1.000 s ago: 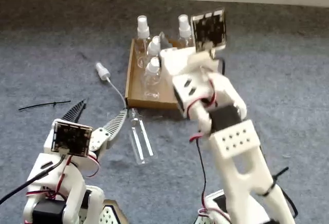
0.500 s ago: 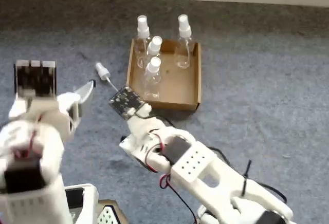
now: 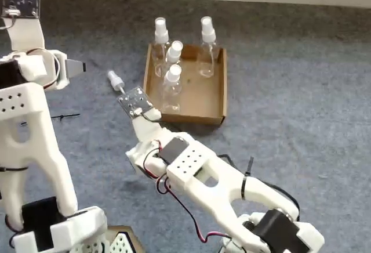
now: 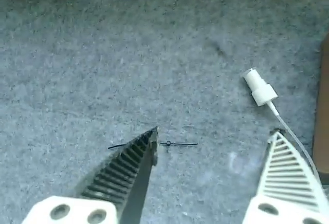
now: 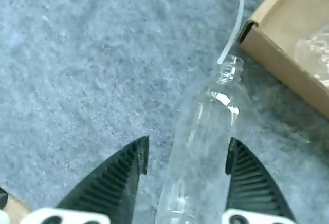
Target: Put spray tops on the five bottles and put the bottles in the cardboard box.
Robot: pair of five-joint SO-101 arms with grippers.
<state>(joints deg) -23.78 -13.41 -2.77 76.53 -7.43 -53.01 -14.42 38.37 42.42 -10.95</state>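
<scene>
Right wrist view looks down on the right gripper (image 5: pixel 187 142). Its jaws are partly open, one on each side of the bare bottle (image 5: pixel 205 131), and they are not pinching it. This clear bottle lies on its side on the grey carpet (image 5: pixel 61 54) and has no top. Just past its open neck is the end of a thin tube (image 5: pixel 237 13), beside a corner of the cardboard box (image 5: pixel 277 49).

Farther off, the left gripper (image 4: pixel 215 131) hangs over the carpet with its jaws open too and nothing in them. The spray top (image 4: pixel 259 88) lies just ahead of it, near a black cable tie (image 4: pixel 175 144). At the back, four capped bottles (image 3: pixel 172 82) stand in the box.

So the last bottle looks like the job now. Next, the right jaws likely need to close on the bottle and stand it up, while the left jaws pick up the spray top.
</scene>
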